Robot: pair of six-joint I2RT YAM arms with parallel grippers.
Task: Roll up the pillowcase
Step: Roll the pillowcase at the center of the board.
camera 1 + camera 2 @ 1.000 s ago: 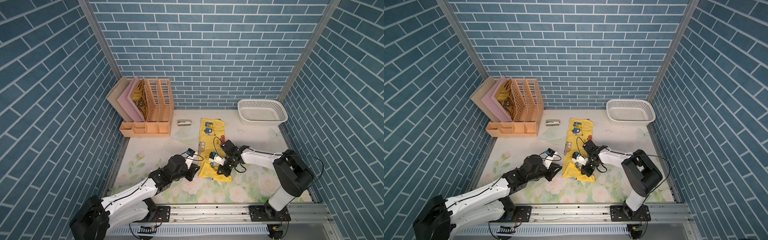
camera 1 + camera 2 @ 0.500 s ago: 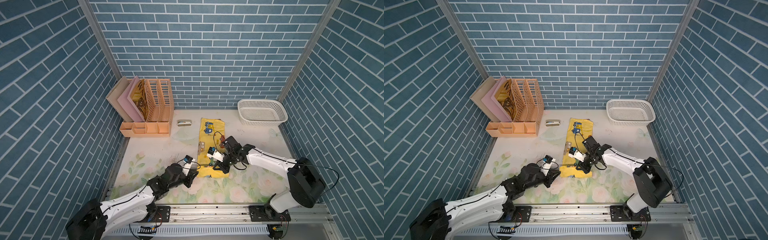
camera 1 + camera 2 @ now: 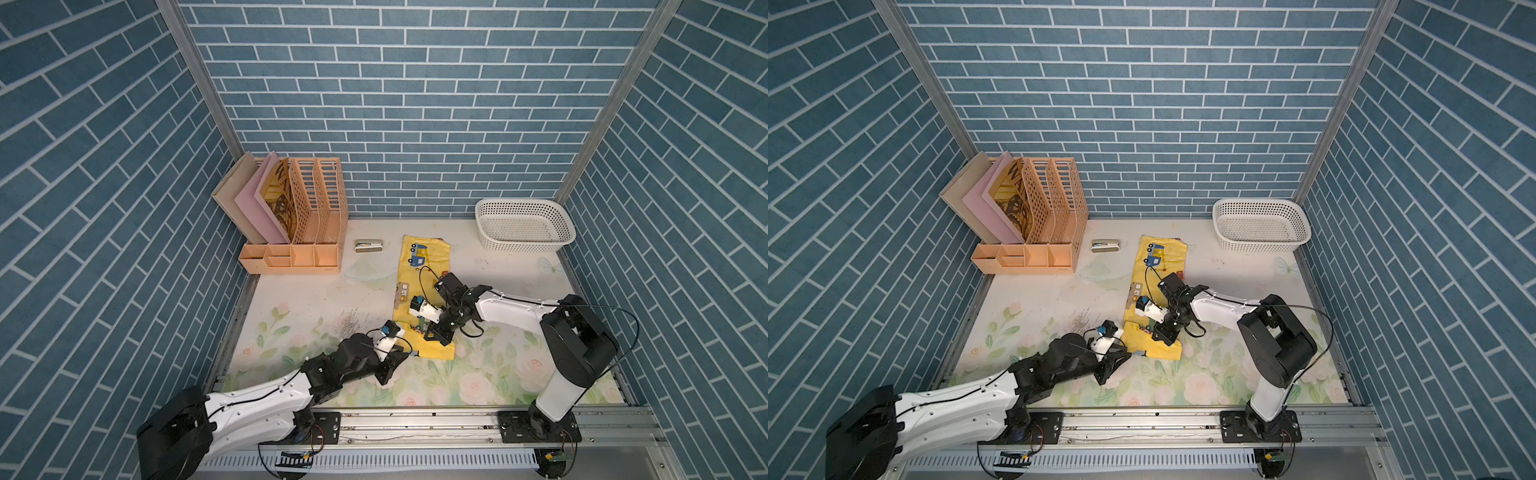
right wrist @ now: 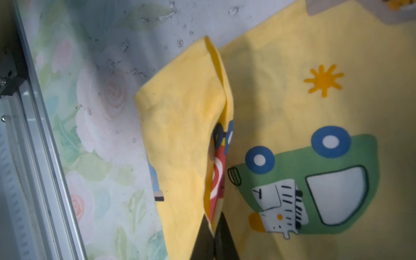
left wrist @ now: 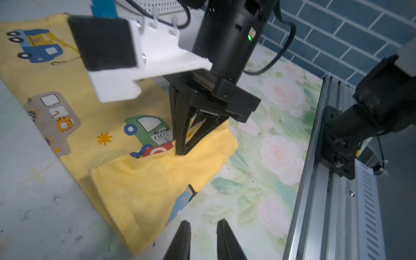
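Note:
The yellow pillowcase (image 3: 424,266) (image 3: 1160,257) printed with cartoon vehicles lies lengthwise in the middle of the table. Its near end is folded over onto itself (image 5: 144,186). My right gripper (image 3: 434,332) (image 3: 1163,334) (image 4: 213,225) points down on that fold, shut on the folded edge of the cloth (image 4: 281,94). It also shows in the left wrist view, right gripper (image 5: 181,153). My left gripper (image 3: 409,354) (image 3: 1128,354) (image 5: 203,221) hovers low over the floral table cover just off the pillowcase's near corner. It is open by a narrow gap with nothing between its fingers.
A white perforated basket (image 3: 523,226) stands at the back right. A peach file organiser (image 3: 307,232) with folders stands at the back left, and a small silver object (image 3: 368,246) lies beside it. A metal rail (image 3: 415,419) runs along the front edge.
My left gripper has drawn back a little toward the front rail and now sits off the cloth's near corner. The right gripper stays shut on the fold, hardly moved.

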